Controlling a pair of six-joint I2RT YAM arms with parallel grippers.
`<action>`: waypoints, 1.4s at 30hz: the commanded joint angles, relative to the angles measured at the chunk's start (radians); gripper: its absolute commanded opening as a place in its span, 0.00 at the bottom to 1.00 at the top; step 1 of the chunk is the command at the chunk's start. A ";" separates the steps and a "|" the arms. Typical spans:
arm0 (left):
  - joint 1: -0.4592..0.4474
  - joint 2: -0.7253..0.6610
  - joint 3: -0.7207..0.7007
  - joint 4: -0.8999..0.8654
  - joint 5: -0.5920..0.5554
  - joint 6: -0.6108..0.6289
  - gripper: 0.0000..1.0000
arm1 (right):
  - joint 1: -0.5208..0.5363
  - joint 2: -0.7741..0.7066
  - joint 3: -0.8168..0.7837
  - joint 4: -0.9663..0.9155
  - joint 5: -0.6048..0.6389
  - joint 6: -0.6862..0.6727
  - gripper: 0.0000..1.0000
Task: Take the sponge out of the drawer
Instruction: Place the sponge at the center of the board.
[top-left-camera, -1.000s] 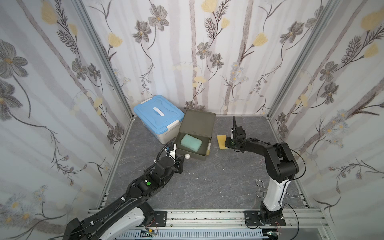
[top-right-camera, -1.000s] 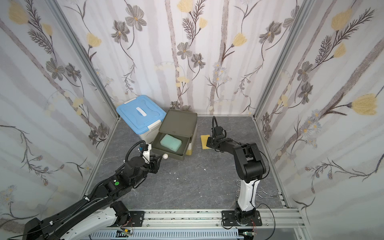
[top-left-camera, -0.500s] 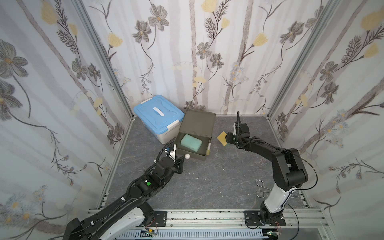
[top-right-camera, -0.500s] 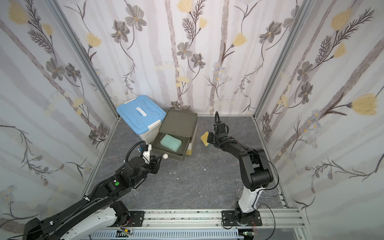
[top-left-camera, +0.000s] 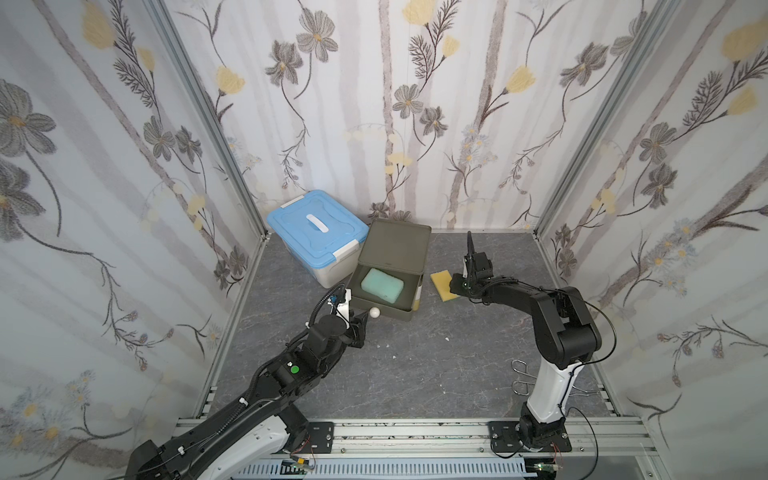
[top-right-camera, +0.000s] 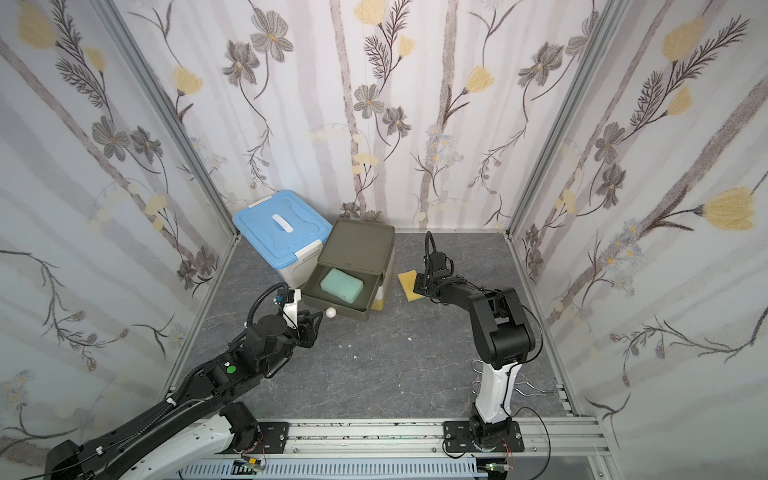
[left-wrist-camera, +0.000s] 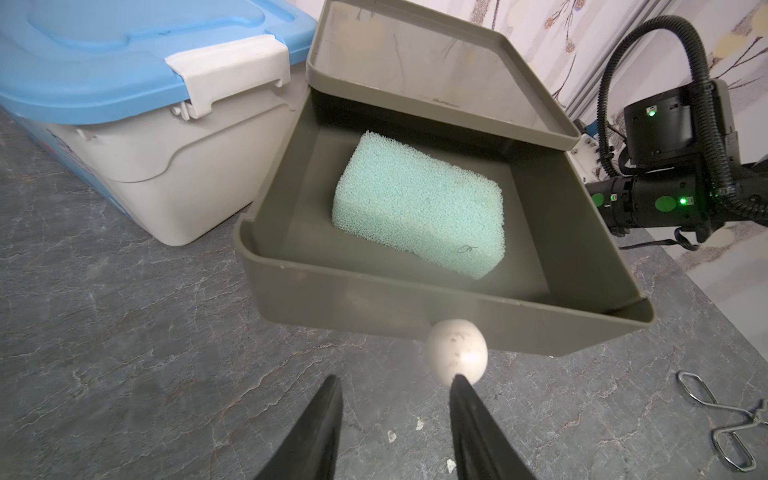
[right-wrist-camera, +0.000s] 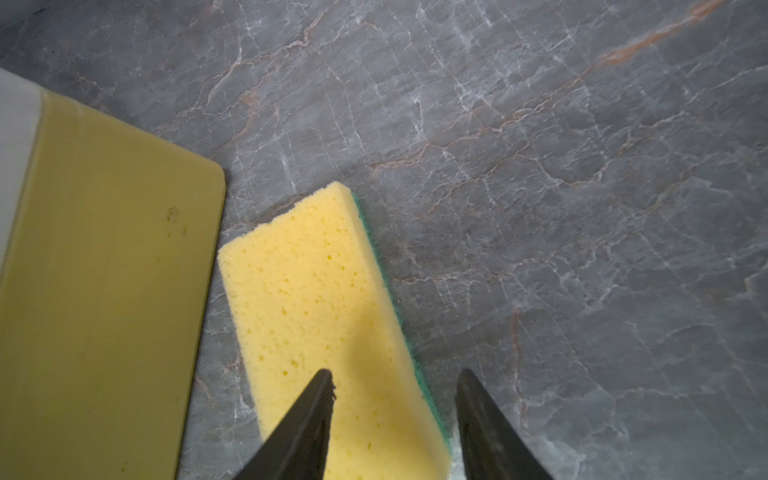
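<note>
Right gripper (right-wrist-camera: 395, 376): jaws parted, grasping nothing, poised over the near end of the yellow sponge (right-wrist-camera: 316, 291), which lay flat on the grey table (right-wrist-camera: 582, 208) just beside the yellow lower tier of the drawer unit (right-wrist-camera: 104, 270). Whether a finger touched the sponge could not be told. The sponge's near end was cut off by the frame edge in the right wrist view and covered by the wrist in both top views. Left gripper (left-wrist-camera: 395, 380): jaws likewise apart and empty, one fingertip overlapping the white knob (left-wrist-camera: 457, 351) of the open drawer (left-wrist-camera: 374, 303). In the drawer lay the green sponge (left-wrist-camera: 415, 208), fully visible. The unit's lower tiers were mostly hidden beneath the drawer. A blue-lidded bin (left-wrist-camera: 124, 54) stood against the unit, and a wire clip (left-wrist-camera: 725, 419) was cut off at the picture's edge. Half a second before, the yellow sponge had been held raised and tilted at the right gripper. It had since been set down about where it lay a second before. The left arm, drawer and green sponge were unchanged.
</note>
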 joint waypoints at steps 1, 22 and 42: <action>0.001 0.001 0.000 0.019 0.001 -0.006 0.45 | 0.006 -0.024 0.002 0.018 0.016 -0.002 0.50; 0.002 0.000 -0.008 0.029 0.007 -0.012 0.46 | -0.001 0.017 0.012 0.095 -0.090 -0.008 0.81; 0.001 -0.001 -0.012 0.037 0.005 -0.011 0.47 | -0.002 0.002 -0.052 0.150 -0.178 0.060 0.86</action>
